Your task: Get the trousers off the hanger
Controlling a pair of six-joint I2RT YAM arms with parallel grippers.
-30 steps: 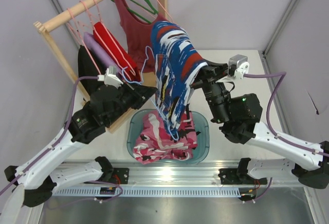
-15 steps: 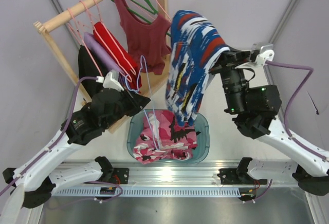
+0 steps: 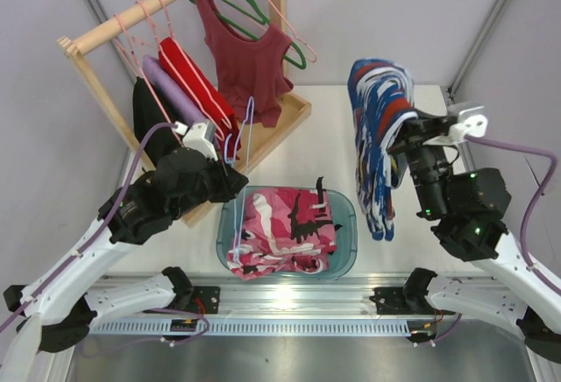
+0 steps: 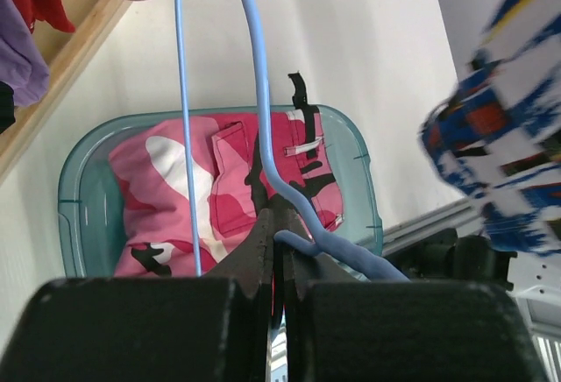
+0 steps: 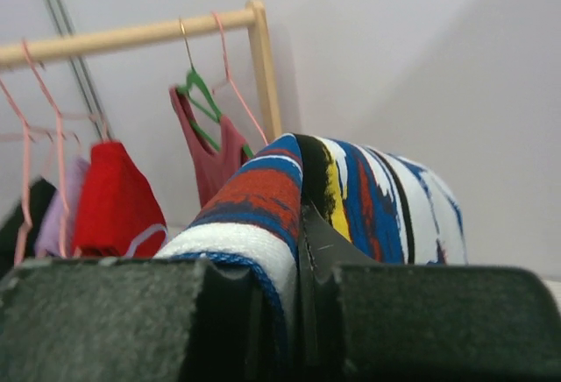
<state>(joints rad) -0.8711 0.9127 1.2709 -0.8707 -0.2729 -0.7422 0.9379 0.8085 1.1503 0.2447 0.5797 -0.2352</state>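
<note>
The royal-blue trousers (image 3: 379, 141) with white and red streaks hang in a bunched fold over the right side of the table, clear of the hanger. My right gripper (image 3: 405, 139) is shut on their upper edge; in the right wrist view the cloth (image 5: 351, 180) drapes over the gripper (image 5: 302, 246). The thin light-blue hanger (image 3: 246, 130) is bare and stands beside the rack, above the basin's left rim. My left gripper (image 3: 230, 174) is shut on it. In the left wrist view the gripper (image 4: 276, 215) clamps the hanger's wire (image 4: 259, 93).
A teal basin (image 3: 346, 211) with a pink camouflage garment (image 3: 280, 229) sits at the front middle. At the back left a wooden rack (image 3: 140, 14) carries pink hangers, a green hanger (image 3: 254, 14), a dark-red tank top (image 3: 245, 62) and other red, purple and black garments.
My right gripper swung right, pulling the trousers off the hanger and away from over the basin. The left gripper kept the hanger, which now hangs bare.
</note>
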